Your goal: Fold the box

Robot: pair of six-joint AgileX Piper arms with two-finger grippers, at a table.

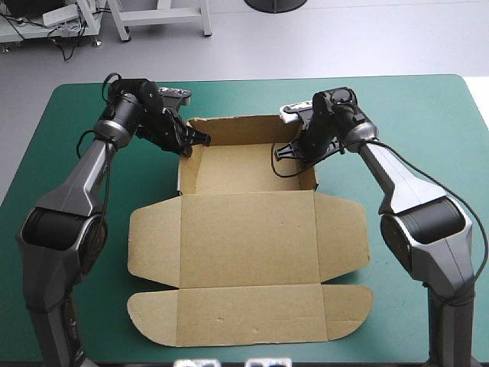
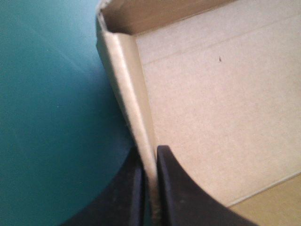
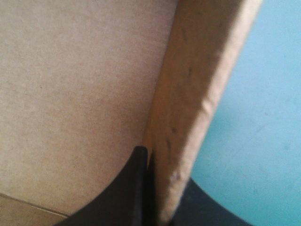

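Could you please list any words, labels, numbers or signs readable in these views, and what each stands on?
None. The box shows plain brown board with no print in any view, and the teal-green cover carries no markings.

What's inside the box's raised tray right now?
Only bare brown board shows inside the box. Patches by both side walls are hidden under the jaws clamping them.
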